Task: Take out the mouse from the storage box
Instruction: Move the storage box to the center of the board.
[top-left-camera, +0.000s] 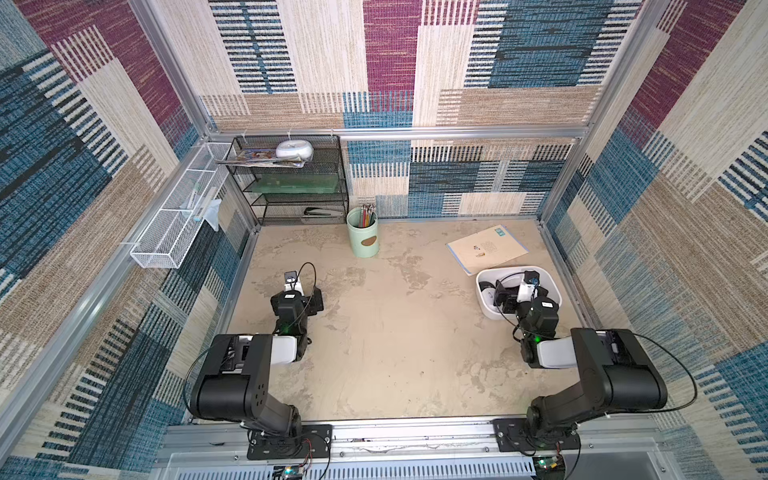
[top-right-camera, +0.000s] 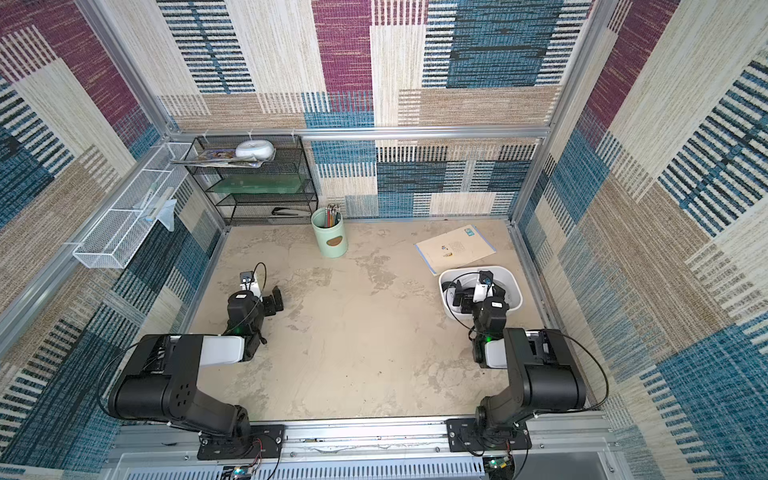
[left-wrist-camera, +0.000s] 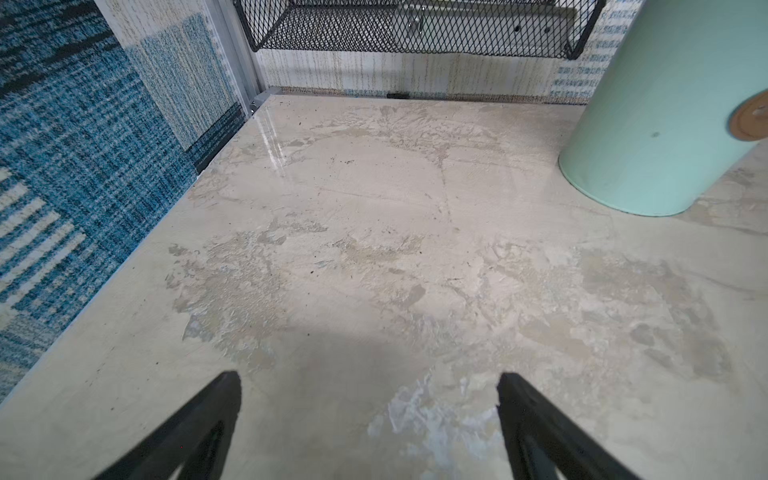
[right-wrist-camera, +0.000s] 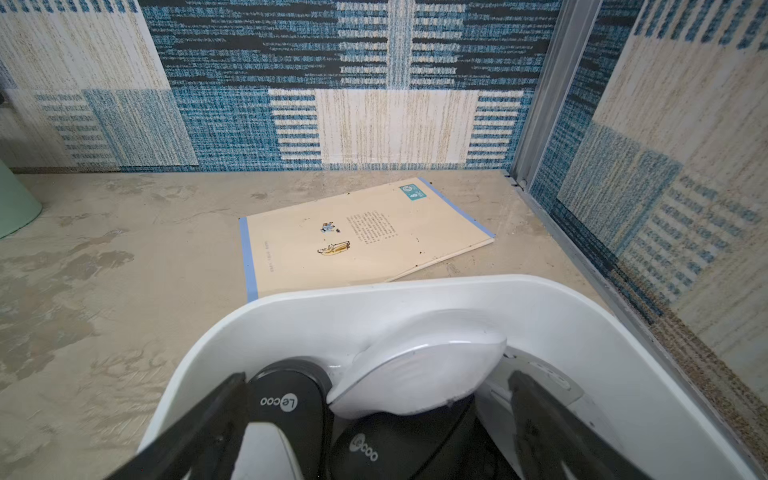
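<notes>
Spread wide and empty, my right pincer (right-wrist-camera: 376, 376) hangs in the storage box (right-wrist-camera: 415, 286), the white mouse (right-wrist-camera: 424, 365) between its tips, long axis tip to tip; my left pincer (left-wrist-camera: 369, 376), also open, is well apart.

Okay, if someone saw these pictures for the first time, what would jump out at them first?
The walls come first: loud patchwork carpet in blue, plum and beige on every side. Next is the white storage box at the right edge of the table, crammed with black and white mice. The right gripper hangs over the box with its jaws wide open.
</notes>
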